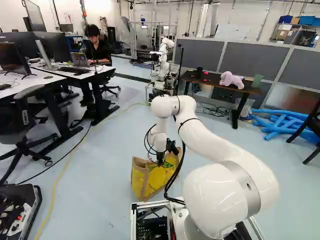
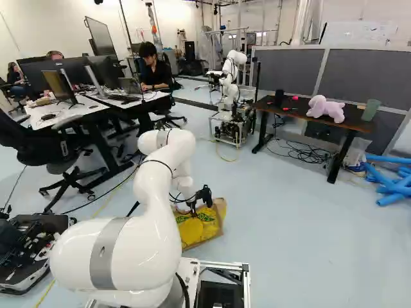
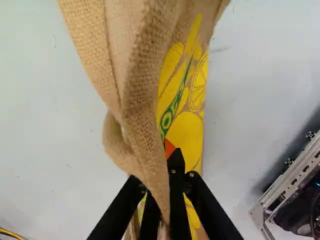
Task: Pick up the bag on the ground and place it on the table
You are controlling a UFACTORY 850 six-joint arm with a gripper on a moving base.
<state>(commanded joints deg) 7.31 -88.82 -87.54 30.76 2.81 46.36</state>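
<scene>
My gripper (image 1: 160, 161) is low over the floor at the top of the bag (image 1: 140, 181), a tan burlap bag with a yellow printed side, standing on the floor ahead of the base. In the wrist view the gripper (image 3: 161, 187) has its fingers closed on a fold of the bag's burlap (image 3: 137, 95), which runs between them and partly hides them. A dark-topped table (image 2: 347, 120) stands farther ahead, against the grey partitions, apart from the bag.
A purple plush toy (image 2: 325, 109), a green cup (image 2: 370, 110) and a black cup are on the dark table. Another robot (image 2: 232, 80) stands beside it. Blue foam tubes (image 1: 282, 122) lie to its right. Desks and a chair (image 1: 20, 120) stand at the left.
</scene>
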